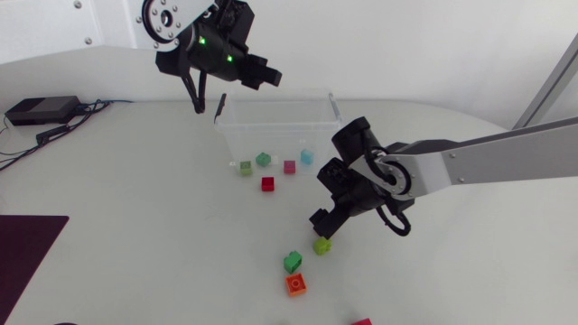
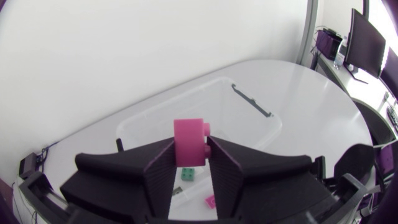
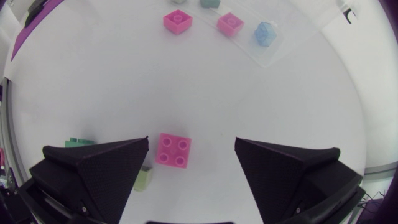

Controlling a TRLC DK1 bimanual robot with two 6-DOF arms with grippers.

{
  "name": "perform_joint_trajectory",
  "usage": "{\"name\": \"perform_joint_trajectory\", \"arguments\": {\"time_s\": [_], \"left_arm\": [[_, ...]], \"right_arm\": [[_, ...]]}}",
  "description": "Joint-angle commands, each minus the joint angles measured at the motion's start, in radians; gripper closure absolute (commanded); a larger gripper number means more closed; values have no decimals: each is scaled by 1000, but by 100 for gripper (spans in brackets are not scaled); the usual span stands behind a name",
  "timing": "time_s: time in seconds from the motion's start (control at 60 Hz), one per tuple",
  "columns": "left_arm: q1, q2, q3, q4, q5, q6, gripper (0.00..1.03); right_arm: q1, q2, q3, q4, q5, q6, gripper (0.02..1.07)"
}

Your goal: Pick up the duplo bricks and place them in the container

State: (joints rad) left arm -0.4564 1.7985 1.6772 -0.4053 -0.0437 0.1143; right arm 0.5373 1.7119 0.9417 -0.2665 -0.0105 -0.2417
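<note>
Pinches a glossy pink duplo brick (image 2: 189, 142) in the left tool (image 2: 189, 157), with the clear plastic container (image 2: 249, 118) below and ahead. Holds the right tool (image 3: 192, 143) spread over a four-stud brick (image 3: 173, 150) on the smooth bench (image 3: 280, 93), off-centre toward one finger. Risks nudging that hard, slick block aside on closing, or dropping the pink one outside the thin rim.
</note>
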Motion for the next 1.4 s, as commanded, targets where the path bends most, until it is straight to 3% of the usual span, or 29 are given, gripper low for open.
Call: {"name": "perform_joint_trajectory", "arguments": {"time_s": [0.0,0.25,0.283,0.35,0.367,0.417,0.517,0.567,0.6,0.933,1.167,1.383], "left_arm": [[18,78,36,19,11,28,72],[64,251,167,19,51,36,70],[67,268,182,17,53,38,64],[71,297,211,3,54,42,44],[71,308,223,-7,54,44,35],[73,314,230,-12,54,47,22],[78,308,225,-18,54,56,7],[84,292,217,-26,61,56,7],[87,283,211,-38,71,56,5],[51,10,-73,-173,100,199,5],[-27,-131,-343,-193,114,269,5],[-91,-154,-458,-196,116,285,5]], "right_arm": [[23,49,28,-8,18,38,7],[23,110,49,-14,30,51,12],[21,115,48,-14,30,50,13],[16,123,48,-23,30,50,18],[15,124,48,-25,30,48,19],[13,126,46,-31,30,48,26],[9,130,45,-37,27,44,57],[7,132,43,-37,26,44,73],[4,132,43,-37,24,44,76],[-88,-34,81,-102,12,27,78],[-123,-121,252,-162,10,28,78],[-120,-95,408,-160,10,44,78]]}}
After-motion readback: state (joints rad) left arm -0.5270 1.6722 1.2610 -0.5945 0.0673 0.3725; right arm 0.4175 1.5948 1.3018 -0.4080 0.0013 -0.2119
